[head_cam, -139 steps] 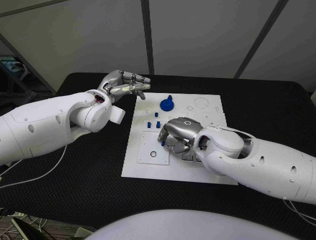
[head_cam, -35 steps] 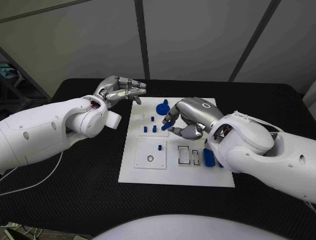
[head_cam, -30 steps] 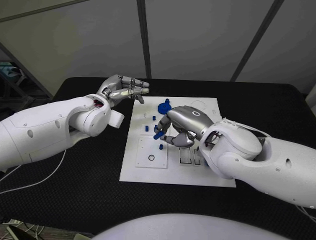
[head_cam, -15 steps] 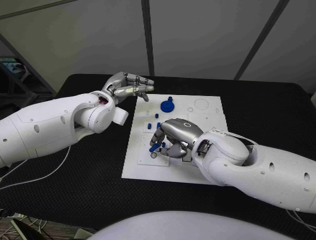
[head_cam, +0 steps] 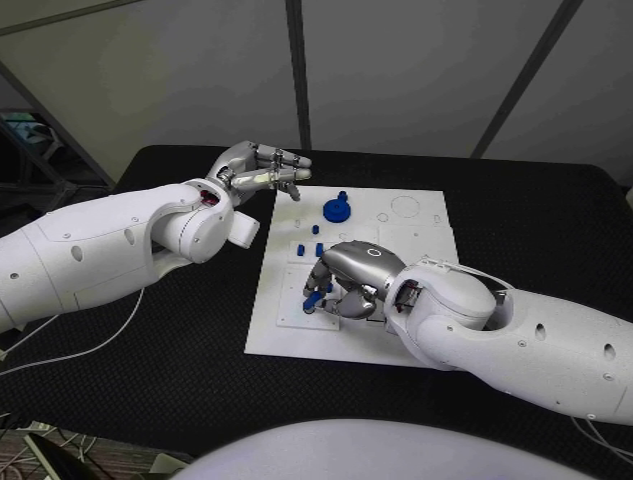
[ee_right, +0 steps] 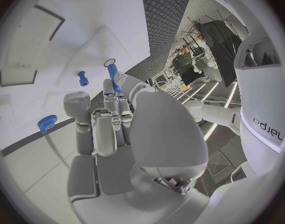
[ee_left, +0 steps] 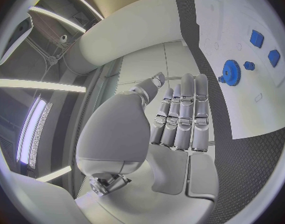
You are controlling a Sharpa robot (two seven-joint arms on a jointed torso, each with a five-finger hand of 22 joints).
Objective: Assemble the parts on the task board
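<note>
blue peg [head_cam: 315,288], long axis tipped nearly upright, is pinched in my right hand [head_cam: 348,283] just above the round hole [head_cam: 308,308] at the white board's [head_cam: 420,215] near-left corner, while my left hand [head_cam: 263,170] hangs empty, fingers loosely apart, beyond the far-left corner.

Black table [head_cam: 547,230] under the board; white cable [head_cam: 71,350] trailing off its near-left edge, perhaps to the floor.

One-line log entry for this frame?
right hand: holds blue peg over task board | left hand: open, off board
</note>
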